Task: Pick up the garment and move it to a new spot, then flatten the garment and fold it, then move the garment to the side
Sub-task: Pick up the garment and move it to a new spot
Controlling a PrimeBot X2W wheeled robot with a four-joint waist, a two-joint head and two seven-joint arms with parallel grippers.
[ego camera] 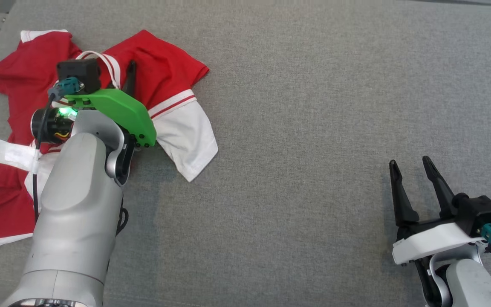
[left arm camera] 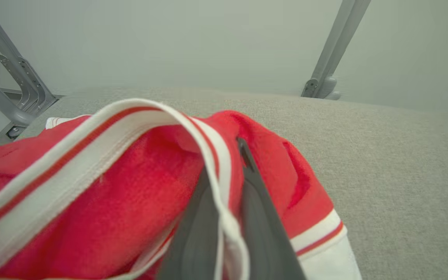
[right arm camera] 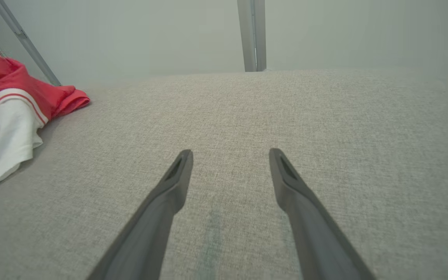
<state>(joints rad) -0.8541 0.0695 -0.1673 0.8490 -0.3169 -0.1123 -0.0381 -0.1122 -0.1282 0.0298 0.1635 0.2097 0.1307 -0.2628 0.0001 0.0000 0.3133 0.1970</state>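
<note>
Red-and-white fabric shirt: crumpled; striped band is clamped between left fingers.
Left gripper: pinched on band.
Right gripper: fingers spread, shirt well apart.

Counting the things
One red and white shirt, one grey table, one left gripper and one right gripper, so two grippers, with two dark fingers each

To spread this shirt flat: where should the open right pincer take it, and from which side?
Likely the white sleeve, at its free corner pointing to the bare table. Come from the robot's right, low over the surface: that corner is uncovered and nearest the right pincer. The left pincer holds the striped collar.
</note>
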